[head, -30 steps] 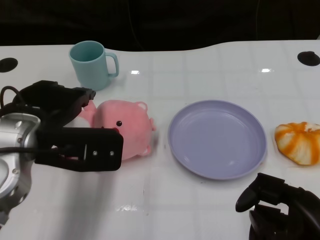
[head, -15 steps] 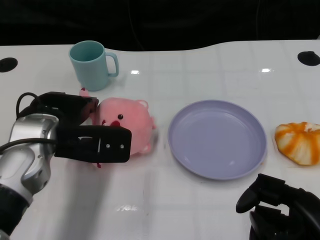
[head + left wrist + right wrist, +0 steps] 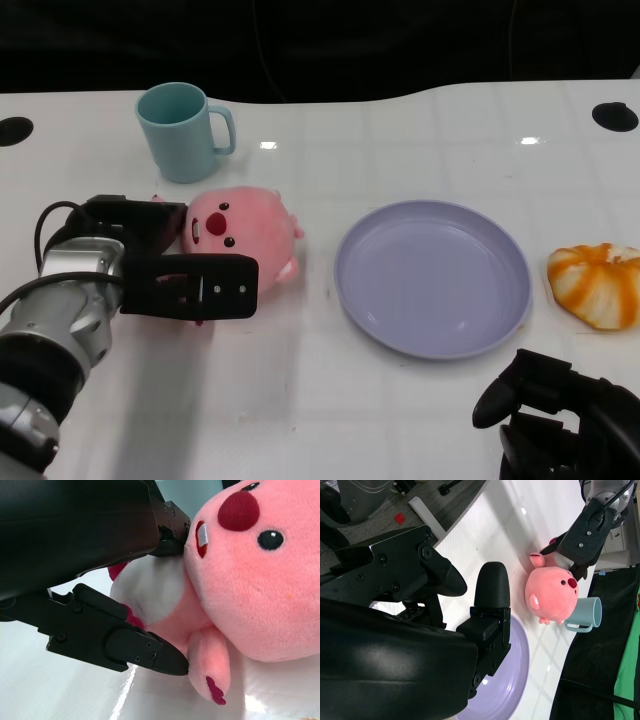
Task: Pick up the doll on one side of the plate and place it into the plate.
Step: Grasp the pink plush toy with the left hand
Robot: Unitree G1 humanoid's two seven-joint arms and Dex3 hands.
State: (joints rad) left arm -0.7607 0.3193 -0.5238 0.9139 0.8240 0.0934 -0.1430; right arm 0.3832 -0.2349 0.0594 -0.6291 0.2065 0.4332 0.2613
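Left hand [image 3: 165,262] is open around the pink doll [image 3: 240,235], fingers [image 3: 130,647] spread wide on both sides of its body, and the doll rests on the table just left of the purple plate [image 3: 432,277], not in it. The doll's face turns up toward the camera. Right hand [image 3: 560,420] sits at the near right edge, fingers curled in, holding nothing. A teal mug [image 3: 183,130] stands far left behind the doll, and an orange-and-white toy [image 3: 595,285] lies right of the plate.
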